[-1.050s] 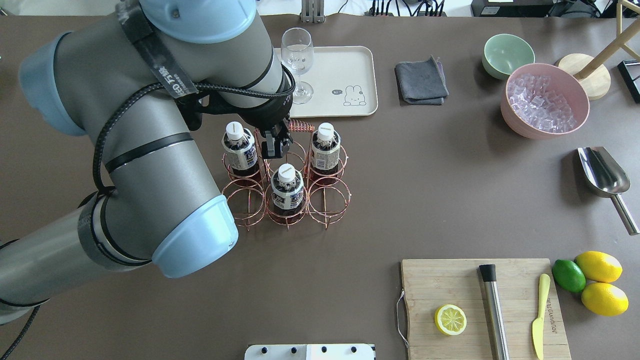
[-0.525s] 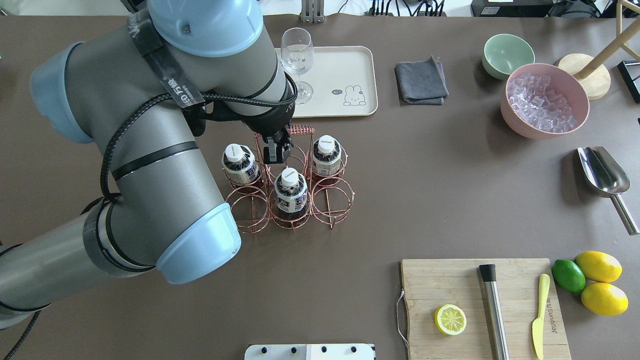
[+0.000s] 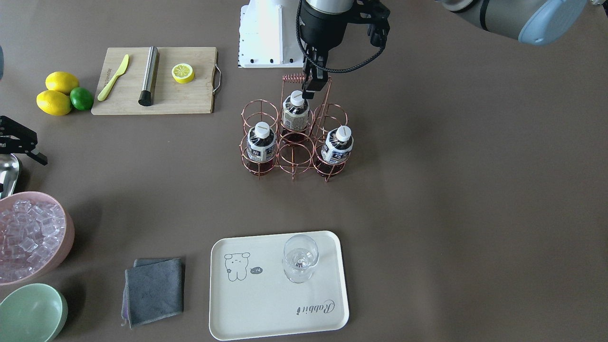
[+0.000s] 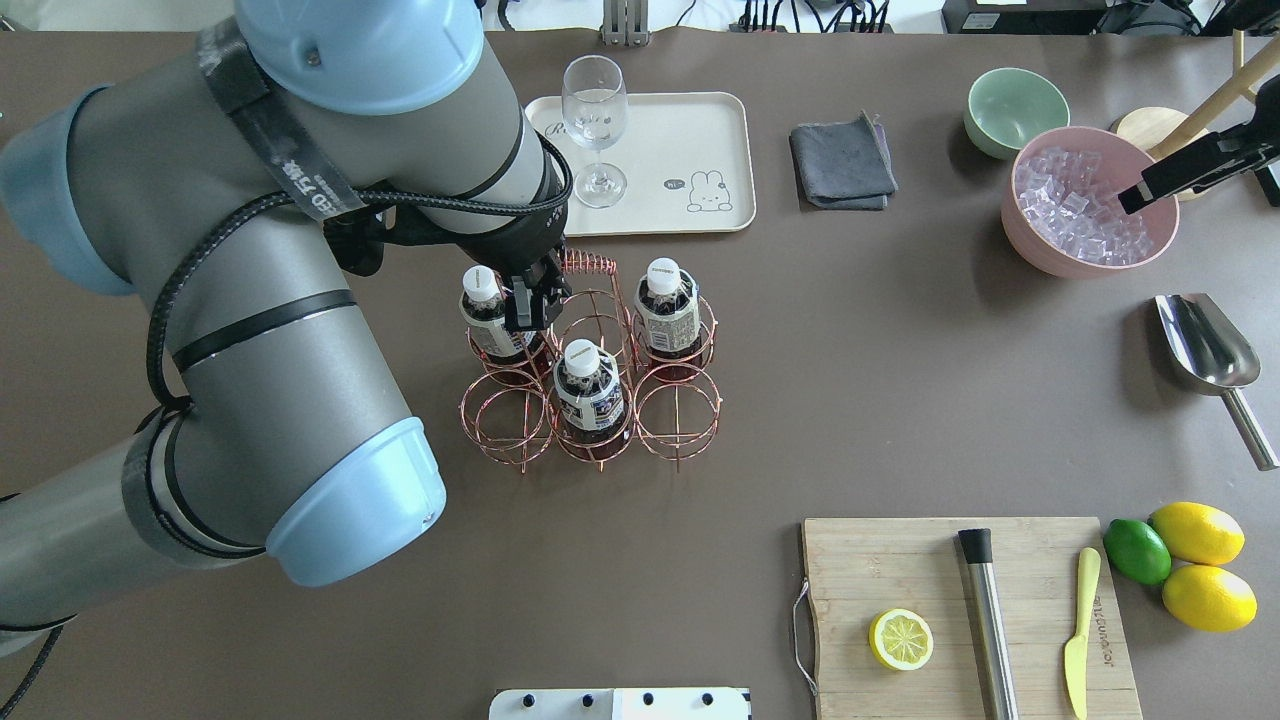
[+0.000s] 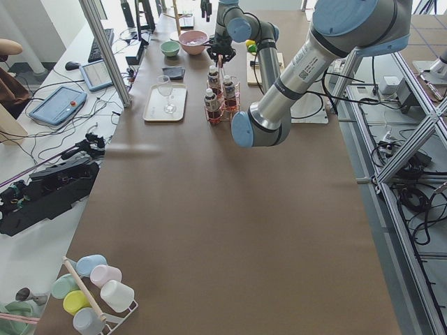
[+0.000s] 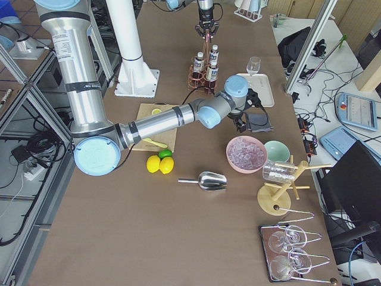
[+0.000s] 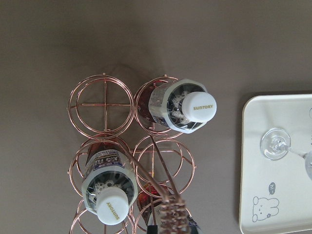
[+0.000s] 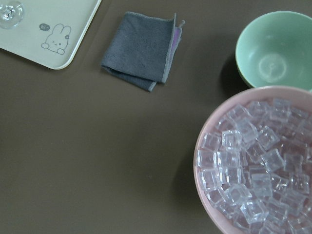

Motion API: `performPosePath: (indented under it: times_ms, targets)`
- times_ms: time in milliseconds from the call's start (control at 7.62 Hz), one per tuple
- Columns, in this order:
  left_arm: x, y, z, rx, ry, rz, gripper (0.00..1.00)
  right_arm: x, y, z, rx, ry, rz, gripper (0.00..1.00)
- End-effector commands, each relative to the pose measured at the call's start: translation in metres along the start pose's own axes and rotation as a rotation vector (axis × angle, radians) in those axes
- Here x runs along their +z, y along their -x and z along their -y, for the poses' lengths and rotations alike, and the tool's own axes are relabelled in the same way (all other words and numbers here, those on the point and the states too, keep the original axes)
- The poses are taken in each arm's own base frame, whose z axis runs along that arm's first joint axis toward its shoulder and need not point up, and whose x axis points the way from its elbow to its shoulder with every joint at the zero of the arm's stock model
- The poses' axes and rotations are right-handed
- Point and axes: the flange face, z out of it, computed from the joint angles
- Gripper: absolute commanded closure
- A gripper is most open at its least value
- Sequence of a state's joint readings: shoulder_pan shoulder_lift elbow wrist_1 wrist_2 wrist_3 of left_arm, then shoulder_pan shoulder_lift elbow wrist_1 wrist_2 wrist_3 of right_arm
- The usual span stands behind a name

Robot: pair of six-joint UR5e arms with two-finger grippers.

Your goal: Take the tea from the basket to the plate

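Three tea bottles stand in a copper wire basket (image 4: 588,263): one at the left (image 4: 487,332), one in the front middle (image 4: 590,392), one at the right (image 4: 668,312). My left gripper (image 4: 528,304) is shut on the basket's handle beside the coil; it also shows in the front view (image 3: 311,88). I cannot tell whether the basket is off the table. The cream plate (image 4: 690,135) lies behind the basket with a stemmed glass (image 4: 594,110) on it. My right gripper (image 4: 1135,197) hovers over the ice bowl's right side; it is open.
A pink bowl of ice (image 4: 1075,215), a mint-green bowl (image 4: 1015,108) and a grey cloth (image 4: 843,160) lie at the back right. A metal scoop (image 4: 1205,345) is at the right. A cutting board (image 4: 880,560) with a lemon half, and lemons (image 4: 1200,535), are at the front right.
The left gripper's fingers have stayed closed on the handle and barely moved. The basket with its bottles has shifted a little to the right. The right gripper has come into view over the ice bowl.
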State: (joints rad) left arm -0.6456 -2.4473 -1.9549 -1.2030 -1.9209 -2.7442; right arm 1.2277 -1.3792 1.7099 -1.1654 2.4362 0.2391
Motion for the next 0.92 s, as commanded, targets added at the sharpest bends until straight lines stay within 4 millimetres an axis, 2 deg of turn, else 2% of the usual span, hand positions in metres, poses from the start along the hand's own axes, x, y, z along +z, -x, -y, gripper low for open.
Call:
performPosePath:
  times_ms: [0, 131, 262, 394, 525, 787]
  targets:
    - [0.001, 0.000, 0.000, 0.000, -0.001, 0.001, 1.00, 0.062, 0.000, 0.014, -0.247, -0.138, 0.076, 0.00]
    - [0.001, 0.000, -0.001, 0.001, 0.000, 0.001, 1.00, 0.066, 0.017, 0.037, -0.313, -0.185, 0.100, 0.00]
    - [0.001, 0.000, -0.001, 0.000, -0.002, 0.000, 1.00, 0.055, 0.043, 0.060, -0.375, -0.229, 0.123, 0.00]
    - [0.001, -0.001, -0.003, 0.001, -0.001, -0.001, 1.00, 0.046, 0.099, 0.066, -0.508, -0.312, 0.185, 0.00]
    - [-0.001, 0.000, -0.003, 0.002, 0.003, -0.002, 1.00, 0.051, 0.139, 0.091, -0.564, -0.349, 0.206, 0.00]
    - [-0.001, 0.000, -0.003, 0.002, 0.003, 0.000, 1.00, 0.050, 0.195, 0.117, -0.652, -0.392, 0.258, 0.00]
